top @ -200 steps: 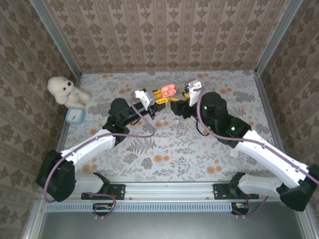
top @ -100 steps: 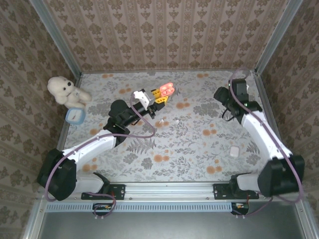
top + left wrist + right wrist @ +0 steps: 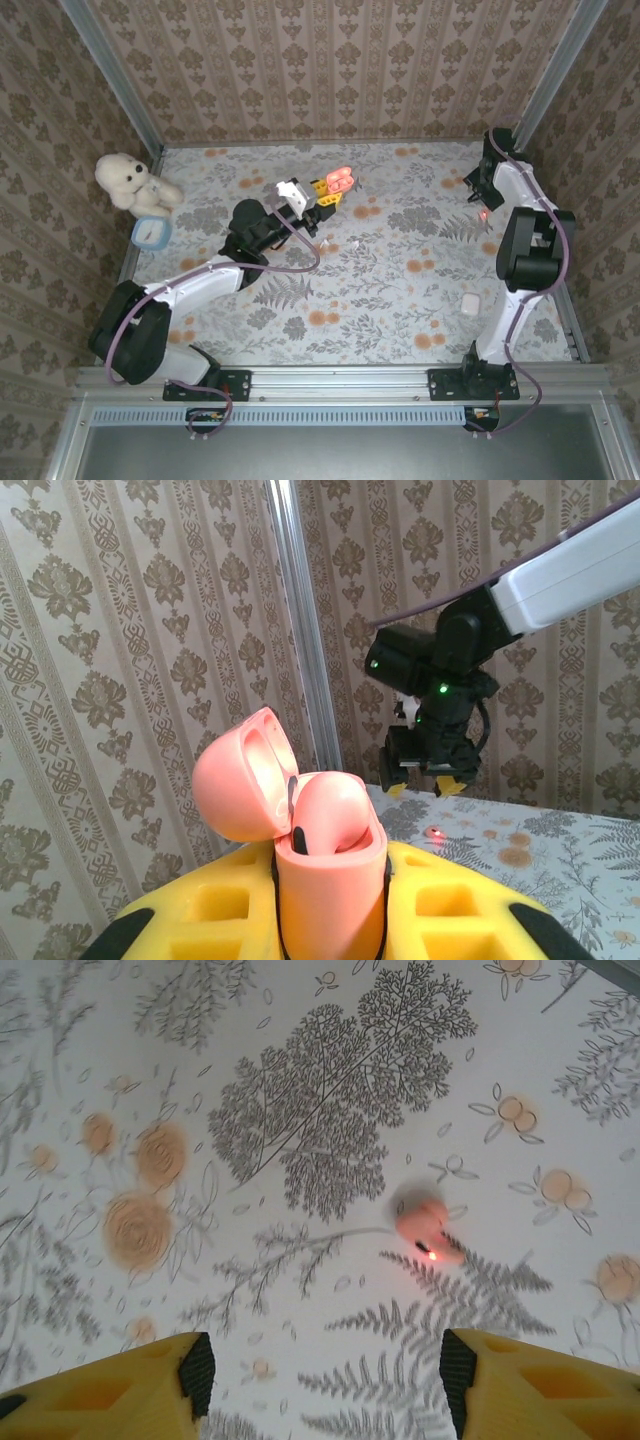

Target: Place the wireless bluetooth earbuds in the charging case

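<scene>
Left end effector (image 3: 324, 190) pinches one open charging case (image 3: 300, 810). Right end effector (image 3: 320, 1370) spread, one orange-red earbud (image 3: 428, 1232) at its 1 o'clock.

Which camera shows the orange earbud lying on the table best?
Right wrist: the orange earbud lies large and unobstructed on the table just beyond the open right gripper. Top external and left wrist show it as a tiny red speck.
</scene>
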`<control>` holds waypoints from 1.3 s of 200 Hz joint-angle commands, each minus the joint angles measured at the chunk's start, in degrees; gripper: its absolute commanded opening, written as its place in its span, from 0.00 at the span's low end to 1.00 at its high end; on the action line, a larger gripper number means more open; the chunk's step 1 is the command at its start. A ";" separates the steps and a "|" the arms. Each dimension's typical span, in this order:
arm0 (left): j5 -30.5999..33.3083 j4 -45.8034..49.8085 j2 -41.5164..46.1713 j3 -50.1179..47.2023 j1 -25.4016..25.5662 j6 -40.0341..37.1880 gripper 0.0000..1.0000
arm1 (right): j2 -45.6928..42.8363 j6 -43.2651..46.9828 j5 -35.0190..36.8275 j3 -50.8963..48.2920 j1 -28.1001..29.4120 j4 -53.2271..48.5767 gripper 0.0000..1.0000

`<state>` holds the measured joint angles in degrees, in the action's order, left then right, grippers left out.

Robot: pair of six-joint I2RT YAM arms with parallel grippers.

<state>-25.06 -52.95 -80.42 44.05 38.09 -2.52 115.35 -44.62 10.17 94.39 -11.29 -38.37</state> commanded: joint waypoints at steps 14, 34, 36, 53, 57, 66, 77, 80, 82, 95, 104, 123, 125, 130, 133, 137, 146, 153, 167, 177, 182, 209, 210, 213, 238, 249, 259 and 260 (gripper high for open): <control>-0.35 -2.87 -0.89 2.67 -1.09 1.33 0.00 | 6.98 1.01 0.84 7.89 -1.95 -7.85 0.61; -0.74 -3.88 -1.94 3.31 -1.43 2.02 0.00 | 9.29 0.22 0.28 9.62 -3.19 -8.73 0.59; -0.81 -4.02 -2.00 3.34 -1.46 2.13 0.00 | 9.41 0.10 0.26 9.70 -3.32 -8.76 0.59; -1.17 -5.01 -3.18 3.92 -1.60 2.91 0.00 | 9.87 0.06 1.51 10.02 -3.69 -9.38 0.58; -1.28 -5.20 -3.35 4.07 -1.65 3.11 0.00 | 9.97 0.06 1.56 10.07 -3.81 -9.41 0.58; -1.35 -5.59 -3.94 4.32 -1.62 3.47 0.00 | 10.32 0.39 1.60 10.59 -3.83 -9.93 0.58; -1.55 -6.21 -4.66 4.51 -1.66 3.80 0.00 | 10.72 0.41 1.69 11.36 -3.84 -10.85 0.58; -1.55 -6.47 -4.83 4.59 -1.67 3.91 0.00 | 10.83 0.41 1.65 11.57 -3.83 -11.12 0.58; -1.57 -6.66 -4.92 4.58 -1.69 3.97 0.00 | 10.90 0.41 1.68 11.71 -3.85 -11.31 0.58; -1.54 -7.62 -5.55 4.76 -1.76 4.54 0.00 | 11.59 0.22 1.60 12.62 -3.96 -12.70 0.59; -1.57 -8.08 -5.93 4.81 -1.85 4.88 0.00 | 11.82 -0.32 1.32 12.94 -3.96 -13.55 0.60; -1.47 -8.69 -6.31 5.00 -1.81 5.48 0.00 | 11.21 -3.27 0.67 11.57 -3.80 -14.17 0.61; -1.44 -8.78 -6.39 5.10 -1.79 5.55 0.00 | 11.04 -3.83 0.58 11.27 -3.82 -14.07 0.61; -1.48 -9.04 -6.49 5.19 -1.86 5.59 0.00 | 10.60 -4.89 0.38 10.32 -3.69 -13.83 0.61; -1.44 -9.20 -6.63 5.18 -1.87 5.67 0.00 | 10.27 -5.82 0.33 9.69 -3.60 -13.64 0.61; -1.46 -9.44 -6.78 5.32 -1.87 5.80 0.00 | 9.83 -7.21 0.29 8.75 -3.51 -13.39 0.61; -1.48 -9.85 -7.22 5.57 -1.98 6.01 0.00 | 8.28 -10.76 0.35 5.74 -3.15 -12.02 0.62; -1.57 -10.17 -7.59 5.85 -2.05 6.30 0.00 | 6.85 -13.53 0.51 3.32 -2.83 -10.44 0.62; -1.92 -11.32 -8.46 6.20 -2.34 7.02 0.00 | 4.43 -19.50 1.53 -1.37 -2.35 -8.14 0.62; -2.22 -11.96 -9.06 6.59 -2.53 7.68 0.00 | 3.23 -23.35 2.07 -3.72 -2.15 -6.88 0.62; -2.40 -12.30 -9.41 6.77 -2.65 7.99 0.00 | 2.90 -25.06 2.35 -4.65 -2.00 -6.66 0.62; -3.20 -14.33 -11.18 7.84 -3.36 9.84 0.00 | 2.07 -29.58 6.01 -5.76 -1.02 -6.79 0.62; -3.27 -14.40 -11.26 7.86 -3.41 9.96 0.00 | 2.07 -29.61 6.14 -5.69 -0.98 -6.80 0.62; -3.37 -14.64 -11.44 8.00 -3.51 10.13 0.00 | 2.07 -29.72 6.55 -5.64 -0.89 -6.79 0.62; -3.82 -16.48 -13.03 8.79 -4.25 12.24 0.00 | 2.02 -29.75 8.36 -4.08 -0.74 -6.83 0.61; -4.10 -17.05 -13.51 9.17 -4.55 12.81 0.00 | 2.04 -29.44 9.07 -3.12 -0.66 -6.88 0.61; -4.13 -17.24 -14.03 9.39 -4.75 13.07 0.00 | 2.36 -29.12 9.45 -2.29 -0.70 -6.99 0.61; -4.17 -17.26 -14.05 9.39 -4.76 13.11 0.00 | 2.39 -29.12 9.53 -2.15 -0.73 -7.08 0.61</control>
<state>-27.59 -65.63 -93.51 51.03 34.04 7.77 119.39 -71.88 15.86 89.47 -12.12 -45.32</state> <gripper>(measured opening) 0.212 0.608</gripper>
